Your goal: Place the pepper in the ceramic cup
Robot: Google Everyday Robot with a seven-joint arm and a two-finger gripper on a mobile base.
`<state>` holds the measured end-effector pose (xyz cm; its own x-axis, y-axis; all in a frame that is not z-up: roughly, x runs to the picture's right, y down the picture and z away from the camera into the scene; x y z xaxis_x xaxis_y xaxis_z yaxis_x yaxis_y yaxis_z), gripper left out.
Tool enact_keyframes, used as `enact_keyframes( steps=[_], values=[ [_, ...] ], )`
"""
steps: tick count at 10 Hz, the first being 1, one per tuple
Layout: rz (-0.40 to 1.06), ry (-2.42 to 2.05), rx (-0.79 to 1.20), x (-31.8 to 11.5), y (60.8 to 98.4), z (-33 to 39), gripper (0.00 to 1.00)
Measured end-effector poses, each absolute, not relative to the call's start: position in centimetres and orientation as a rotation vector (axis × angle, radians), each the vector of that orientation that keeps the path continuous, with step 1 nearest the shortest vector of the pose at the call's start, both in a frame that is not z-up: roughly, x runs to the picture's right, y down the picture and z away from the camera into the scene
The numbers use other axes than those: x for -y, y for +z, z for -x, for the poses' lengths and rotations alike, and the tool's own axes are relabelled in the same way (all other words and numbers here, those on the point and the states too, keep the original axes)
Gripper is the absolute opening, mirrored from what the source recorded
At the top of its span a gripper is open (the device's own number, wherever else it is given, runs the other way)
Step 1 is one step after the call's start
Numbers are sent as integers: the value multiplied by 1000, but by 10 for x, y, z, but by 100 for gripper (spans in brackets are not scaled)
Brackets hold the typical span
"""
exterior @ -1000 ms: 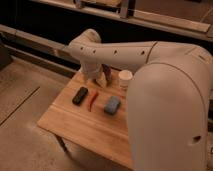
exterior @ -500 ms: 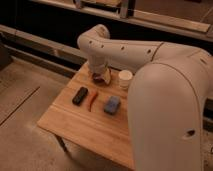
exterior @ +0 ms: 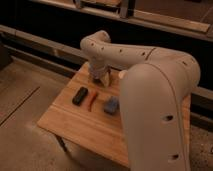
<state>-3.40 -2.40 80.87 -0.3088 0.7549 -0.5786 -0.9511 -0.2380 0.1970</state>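
Observation:
The pepper [exterior: 91,100] is a slim red-orange chili lying on the wooden table [exterior: 75,122], between a black block and a blue-grey pad. The ceramic cup [exterior: 120,74] is a small cream cup at the back of the table, partly hidden by my arm. My gripper [exterior: 98,80] hangs over the back of the table, left of the cup and behind the pepper, apart from both. It looks open and empty, pointing down over a dark bowl that it mostly hides.
A black rectangular block [exterior: 80,95] lies left of the pepper. A blue-grey pad [exterior: 111,105] lies to its right. My large white arm [exterior: 155,100] covers the table's right side. The table's front edge and the floor are on the left.
My arm has swung a little to the left and the gripper has dropped slightly over the back of the table. The pepper, block and pad have not moved.

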Motion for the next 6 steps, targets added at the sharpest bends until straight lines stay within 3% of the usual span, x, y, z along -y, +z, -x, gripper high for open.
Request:
enact_keyframes(
  steps=[6],
  values=[
    [421,1752,-659,9,836,34,65]
  ],
)
